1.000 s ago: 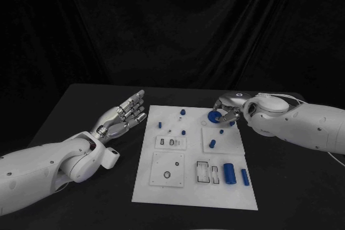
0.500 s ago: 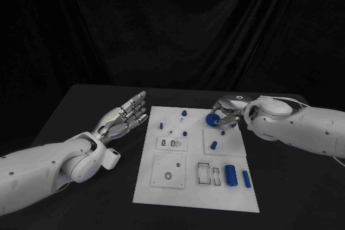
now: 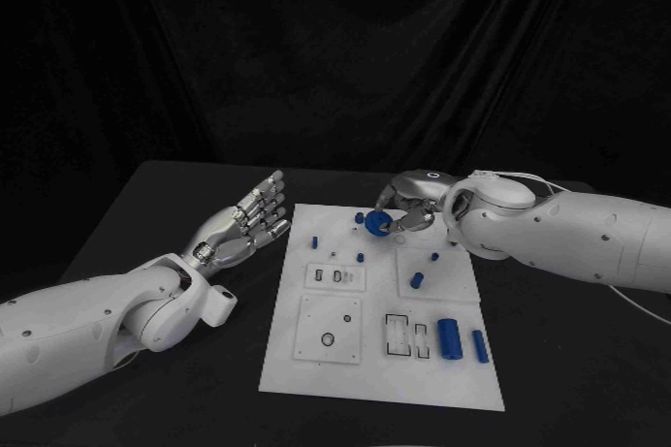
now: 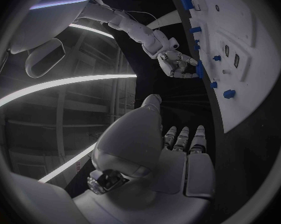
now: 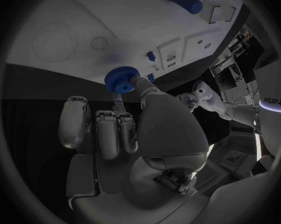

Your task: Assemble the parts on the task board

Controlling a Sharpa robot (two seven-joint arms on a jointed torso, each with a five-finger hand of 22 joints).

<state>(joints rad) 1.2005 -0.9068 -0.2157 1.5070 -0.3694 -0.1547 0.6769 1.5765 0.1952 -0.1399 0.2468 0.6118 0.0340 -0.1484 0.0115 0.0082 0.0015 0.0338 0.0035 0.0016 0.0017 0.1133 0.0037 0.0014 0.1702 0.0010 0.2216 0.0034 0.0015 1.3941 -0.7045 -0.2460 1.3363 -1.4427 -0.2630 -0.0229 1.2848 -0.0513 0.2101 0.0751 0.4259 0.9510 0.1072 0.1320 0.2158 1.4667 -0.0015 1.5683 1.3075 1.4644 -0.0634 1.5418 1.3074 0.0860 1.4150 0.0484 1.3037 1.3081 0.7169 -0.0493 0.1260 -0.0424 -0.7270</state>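
Observation:
The white task board [image 3: 367, 369] lies in the middle of the black table. My right hand [image 3: 404, 208] hovers over the board's far edge and pinches a blue toothed gear [image 3: 377, 223]; the right wrist view has the gear [image 5: 120, 79] at my fingertips, above the board [image 5: 66, 30]. Small blue pegs [image 3: 360, 258] stand on the board, and two blue cylinders [image 3: 448, 337] lie near its right front. My left hand [image 3: 245, 224] is open, fingers spread, off the board's left edge, holding nothing. In the left wrist view the right hand [image 4: 177, 63] with the gear appears beyond my left hand [image 4: 178, 149].
Grey-outlined plates with slots and holes [image 3: 330, 328] sit on the board's left and front. Black table [image 3: 154, 224] surrounds the board, with a dark curtain behind.
My right hand has carried the gear leftward along the board's far edge and a little higher. The left hand stays where it was.

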